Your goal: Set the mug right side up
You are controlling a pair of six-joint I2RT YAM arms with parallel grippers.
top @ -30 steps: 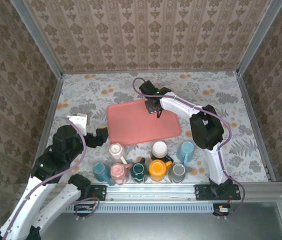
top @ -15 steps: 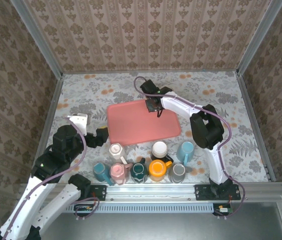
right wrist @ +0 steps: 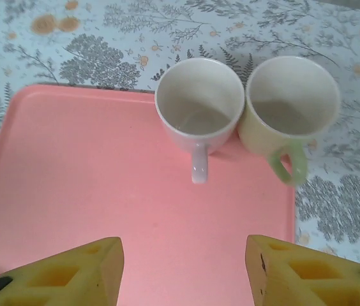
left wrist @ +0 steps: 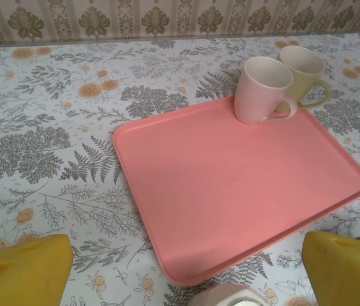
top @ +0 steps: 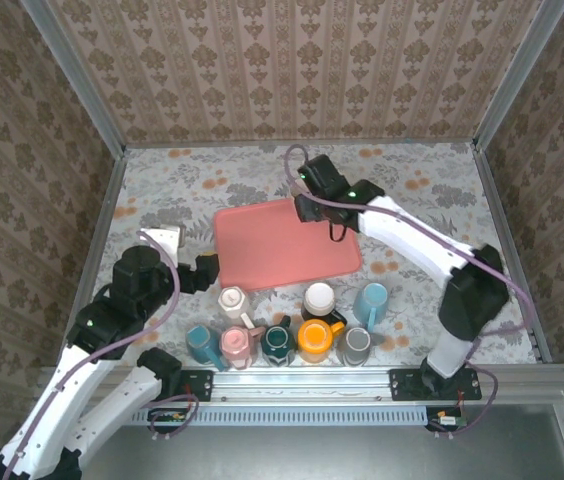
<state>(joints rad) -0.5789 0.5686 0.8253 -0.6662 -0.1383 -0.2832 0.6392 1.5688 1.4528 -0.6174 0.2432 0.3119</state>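
Since a second ago the left arm has hardly shifted. The right arm's elbow has swung well out to the right, and its wrist has drawn back a little from the far corner of the tray.

The left gripper (left wrist: 187,255) hovers well above the near-left edge of the pink tray (left wrist: 231,191). Its yellow pads are spread wide with nothing between them.

The tray's middle is bare. At its far right corner the pink mug (right wrist: 199,108) stands upright, mouth up, with its handle pointing back toward the right wrist. Judged from that, the turning looks done.

Pressed against its right side, rim to rim, is a pale green mug (right wrist: 293,105), also upright. I cannot tell whether its base rests on the tray or just beyond the lip.

The right gripper (right wrist: 185,255) hovers over the tray just short of the pink mug, released. Its pads are apart and grasp nothing.

The risk now lies in the retreat:
- The handle faces the open pads, so a low or skewed withdrawal could hook it and tip or spin the mug.
- A nudge to either mug would carry into the other, since they touch.
- The pink mug sits close to the rim, so a push from the left gripper against the tray could jolt it over.
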